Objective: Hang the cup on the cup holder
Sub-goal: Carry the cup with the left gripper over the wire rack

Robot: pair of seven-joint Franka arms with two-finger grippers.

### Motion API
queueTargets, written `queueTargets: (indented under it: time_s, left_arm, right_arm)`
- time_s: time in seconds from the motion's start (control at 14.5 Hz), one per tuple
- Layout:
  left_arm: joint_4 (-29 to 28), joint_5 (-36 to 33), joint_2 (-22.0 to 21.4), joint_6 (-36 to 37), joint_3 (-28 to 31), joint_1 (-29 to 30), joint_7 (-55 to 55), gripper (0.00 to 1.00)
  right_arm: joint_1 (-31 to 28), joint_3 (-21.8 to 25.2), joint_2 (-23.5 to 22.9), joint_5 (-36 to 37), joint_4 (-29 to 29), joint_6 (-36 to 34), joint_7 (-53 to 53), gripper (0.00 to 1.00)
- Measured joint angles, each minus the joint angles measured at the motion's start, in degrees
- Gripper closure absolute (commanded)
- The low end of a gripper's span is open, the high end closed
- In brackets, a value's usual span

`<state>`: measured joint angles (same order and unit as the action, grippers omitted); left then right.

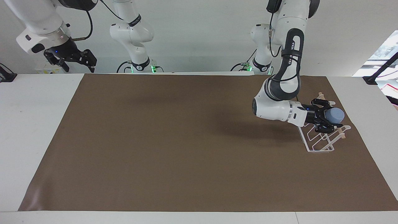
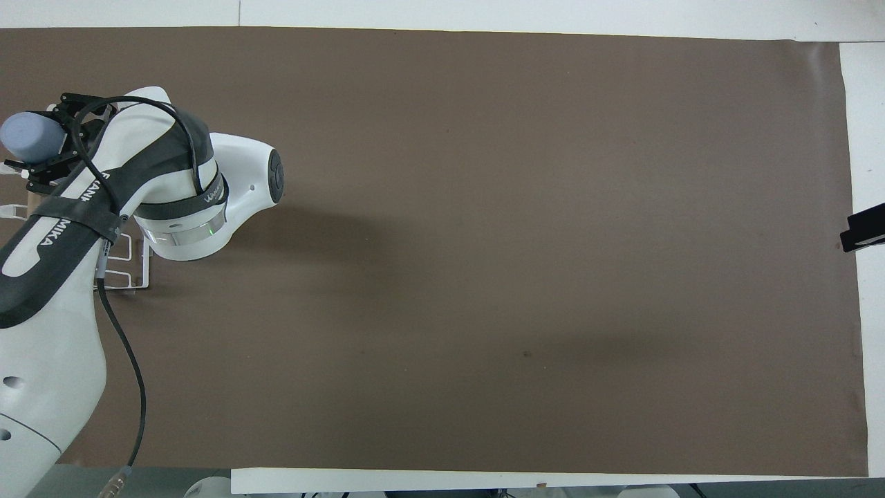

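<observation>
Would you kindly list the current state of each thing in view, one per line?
Cup: held on its side over the cup holder, not yet hung.
Cup holder: standing on the brown mat, prongs bare.
Left gripper: shut on the cup.
Right gripper: raised off the mat at the right arm's end, waiting, holding nothing.
</observation>
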<state>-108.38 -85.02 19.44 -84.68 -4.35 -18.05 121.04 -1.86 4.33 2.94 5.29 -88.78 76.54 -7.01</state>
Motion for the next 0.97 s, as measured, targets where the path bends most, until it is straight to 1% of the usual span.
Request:
queueTargets:
  time_s: [0.28,0.69,0.97]
  left_arm:
    - [0.01,-0.15,0.25,-0.32,-0.04,1.25,1.81,1.00]
    - [0.01,-0.15,1.58,-1.54,-0.09,1.41,4.51,1.00]
    - [0.00,-0.15,1.80,-3.71,-0.12,3.21,4.95,0.99]
  right_arm:
    - [0.03,0.05,0.00,0.00,-0.05,0.00,0.00,0.01]
    - [0.16,0.10,0.00,0.00,-0.09,0.00,-0.02,0.01]
    - [0.15,0.18,0.00,0.00,-0.09,0.00,-0.02,0.01]
